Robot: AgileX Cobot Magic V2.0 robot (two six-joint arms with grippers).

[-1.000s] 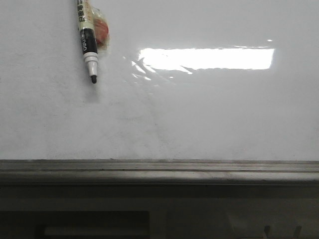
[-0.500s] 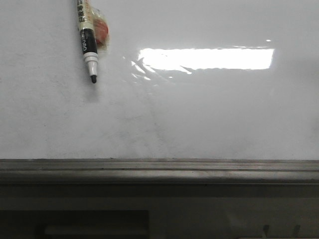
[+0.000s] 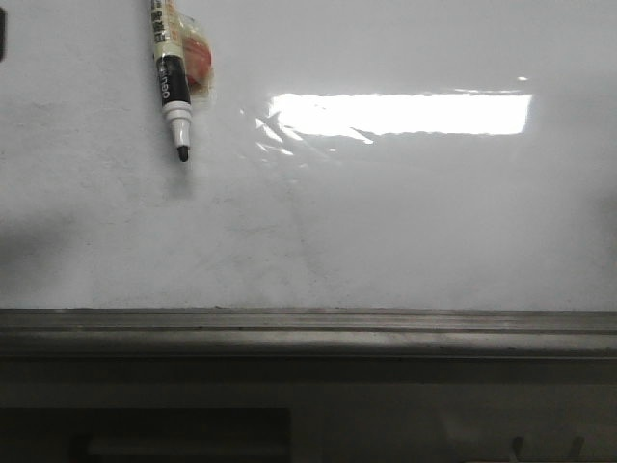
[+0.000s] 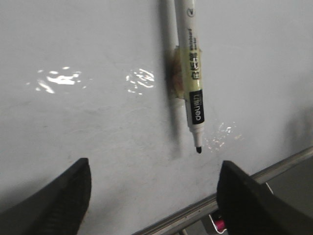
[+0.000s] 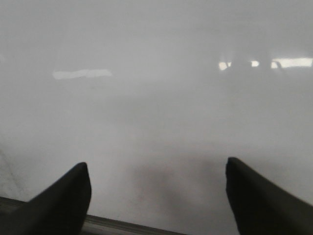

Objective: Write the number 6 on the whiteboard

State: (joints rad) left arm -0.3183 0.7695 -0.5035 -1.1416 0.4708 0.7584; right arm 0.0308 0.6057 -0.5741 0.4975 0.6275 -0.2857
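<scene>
The whiteboard fills the front view, glossy white with faint grey smudges and a bright light reflection. No drawn number 6 shows on it in any view. A black-tipped marker lies on the board at the upper left, propped on a wrapped orange lump, tip down. In the left wrist view the marker lies ahead of my left gripper, which is open and empty, apart from the pen. My right gripper is open and empty over bare board.
A grey metal ledge runs along the board's near edge; it also shows in the left wrist view and the right wrist view. An orange piece sits behind the marker. A dark sliver shows at the front view's left edge.
A dark sliver has entered the front view at the upper left edge, and a soft shadow has appeared on the board's left side. The marker has not moved.
</scene>
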